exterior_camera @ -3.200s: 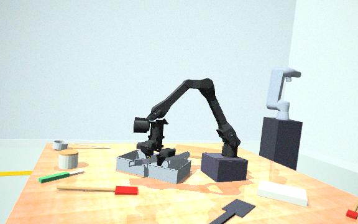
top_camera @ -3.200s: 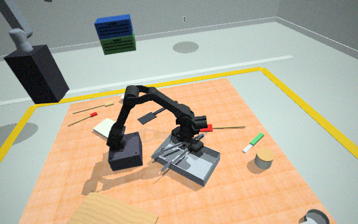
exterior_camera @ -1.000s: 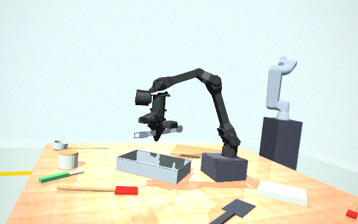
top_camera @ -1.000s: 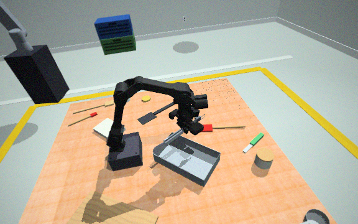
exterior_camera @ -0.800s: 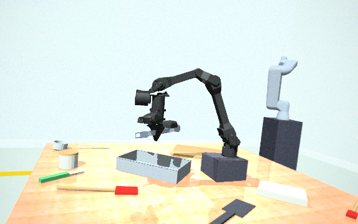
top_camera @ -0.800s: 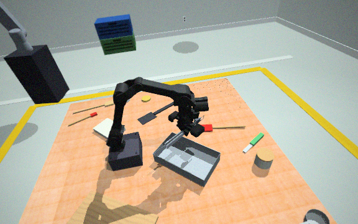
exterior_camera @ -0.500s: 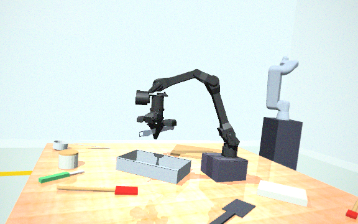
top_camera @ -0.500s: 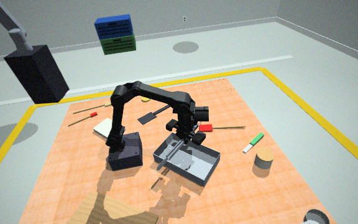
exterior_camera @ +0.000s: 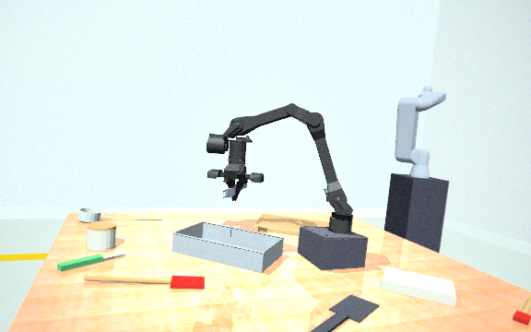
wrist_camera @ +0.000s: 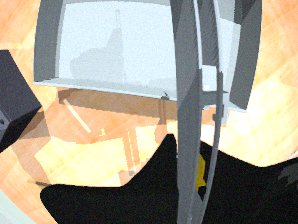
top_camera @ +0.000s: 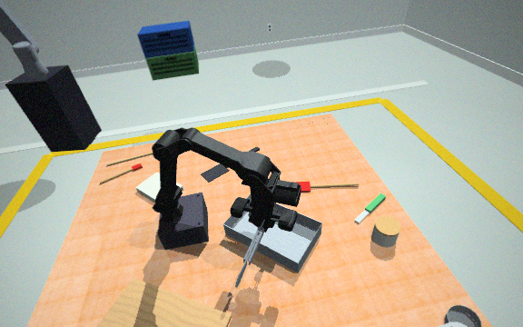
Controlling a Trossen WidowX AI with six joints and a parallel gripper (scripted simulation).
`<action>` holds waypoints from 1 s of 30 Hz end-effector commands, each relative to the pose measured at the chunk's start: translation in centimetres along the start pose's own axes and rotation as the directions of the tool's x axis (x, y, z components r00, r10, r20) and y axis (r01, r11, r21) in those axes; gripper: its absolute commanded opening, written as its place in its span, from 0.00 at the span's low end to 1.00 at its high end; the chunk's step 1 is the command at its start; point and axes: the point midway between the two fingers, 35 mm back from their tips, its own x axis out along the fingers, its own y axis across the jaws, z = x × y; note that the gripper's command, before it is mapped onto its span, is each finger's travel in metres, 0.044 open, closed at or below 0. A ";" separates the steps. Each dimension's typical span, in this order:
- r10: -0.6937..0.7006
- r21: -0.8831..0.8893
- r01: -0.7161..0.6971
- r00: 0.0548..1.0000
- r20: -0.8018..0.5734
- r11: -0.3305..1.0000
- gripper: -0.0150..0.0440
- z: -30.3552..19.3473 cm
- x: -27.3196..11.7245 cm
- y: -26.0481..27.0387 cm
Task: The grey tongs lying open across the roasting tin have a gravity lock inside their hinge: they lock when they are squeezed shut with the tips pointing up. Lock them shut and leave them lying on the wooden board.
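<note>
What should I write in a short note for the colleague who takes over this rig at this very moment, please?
Pincer: closed on the grey tongs.
Places: tongs held in the air, clear of the roasting tin; wooden board lies on the table.
Done: tongs gripped and off the tin. Whether the hinge is locked, I cannot tell.
Left: check the lock; if needed, squeeze them shut tips-up. Then lay them on the board and release.
</note>
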 end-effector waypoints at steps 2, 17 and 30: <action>-0.017 -0.104 0.017 1.000 -0.004 0.994 0.00 -3.2 -0.6 0.2; -0.017 -0.375 0.010 1.000 -0.016 0.927 0.00 -11.7 -0.8 2.1; -0.016 -0.355 0.009 1.000 -0.018 0.935 0.00 -13.3 -0.9 2.8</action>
